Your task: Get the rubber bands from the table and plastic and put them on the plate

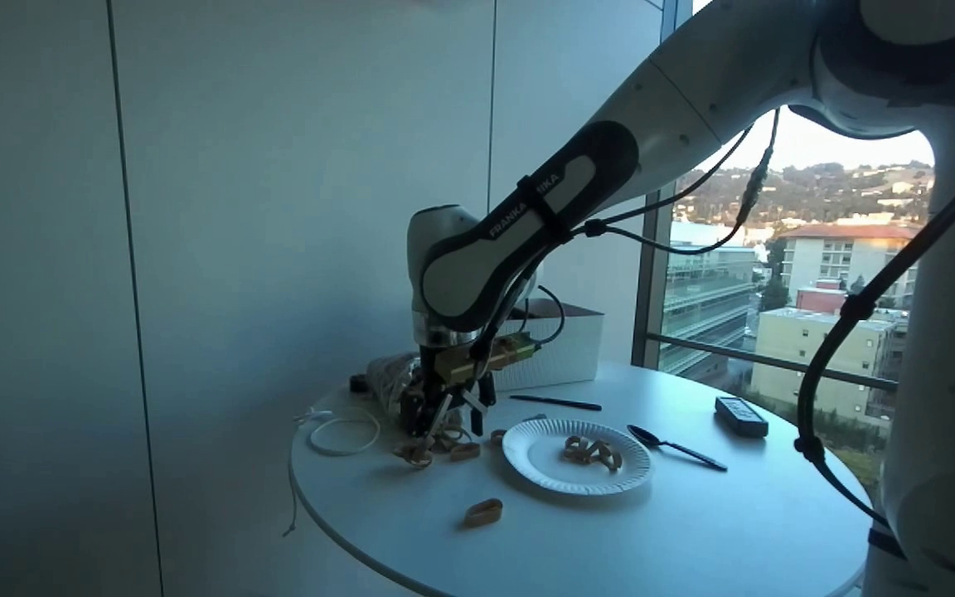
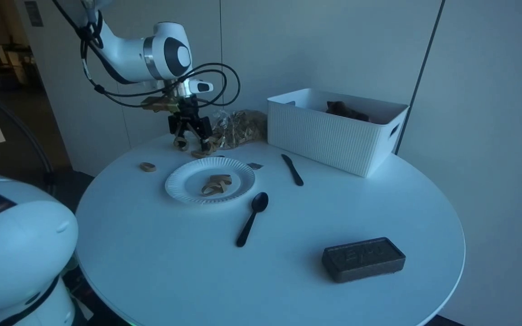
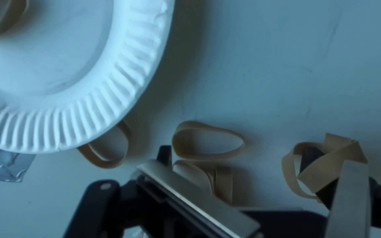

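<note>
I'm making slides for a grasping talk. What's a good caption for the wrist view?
Open jaws among rubber bands on the table, beside a plate holding more.

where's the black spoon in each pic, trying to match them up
In an exterior view: black spoon, lower half, right of the plate.
In an exterior view: black spoon, just below centre, beside the plate.
In the wrist view: not in it.
Landmark in all three: the plate, upper left in the wrist view.
</note>
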Motion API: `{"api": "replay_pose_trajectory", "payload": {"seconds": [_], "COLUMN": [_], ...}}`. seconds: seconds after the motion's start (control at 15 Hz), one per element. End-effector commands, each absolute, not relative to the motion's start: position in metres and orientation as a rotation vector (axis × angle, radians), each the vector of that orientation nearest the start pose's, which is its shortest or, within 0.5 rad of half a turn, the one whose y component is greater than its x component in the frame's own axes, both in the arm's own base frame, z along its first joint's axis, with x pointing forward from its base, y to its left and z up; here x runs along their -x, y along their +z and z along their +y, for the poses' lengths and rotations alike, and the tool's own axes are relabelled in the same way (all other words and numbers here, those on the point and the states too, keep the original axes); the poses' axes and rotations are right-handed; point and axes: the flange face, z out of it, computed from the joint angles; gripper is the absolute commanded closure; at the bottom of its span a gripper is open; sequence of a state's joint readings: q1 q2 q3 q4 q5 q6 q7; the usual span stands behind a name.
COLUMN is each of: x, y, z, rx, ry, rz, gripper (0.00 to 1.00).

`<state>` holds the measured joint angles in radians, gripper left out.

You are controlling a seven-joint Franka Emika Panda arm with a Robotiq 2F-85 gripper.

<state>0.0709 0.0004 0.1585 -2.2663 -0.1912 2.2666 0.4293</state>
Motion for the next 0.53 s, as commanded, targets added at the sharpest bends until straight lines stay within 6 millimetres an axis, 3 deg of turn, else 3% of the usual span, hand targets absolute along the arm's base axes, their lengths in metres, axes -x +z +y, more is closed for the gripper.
{"api": "replay_pose_trajectory", "payload": {"seconds": [0.0, 0.13, 0.2, 0.27, 0.47], "x": [-0.516, -0.522, -0.524, -0.525, -0.523], "y": [0.357, 0.352, 0.349, 0.347, 0.343], "z": [0.112, 0.107, 0.105, 0.104, 0.11], "rx": [3.273, 3.302, 3.318, 3.325, 3.297], "ry": [-0.155, -0.188, -0.19, -0.193, -0.181], "rz": [0.115, 0.124, 0.129, 0.128, 0.113], "gripper": [0.0, 0.0, 0.25, 0.26, 0.5]}}
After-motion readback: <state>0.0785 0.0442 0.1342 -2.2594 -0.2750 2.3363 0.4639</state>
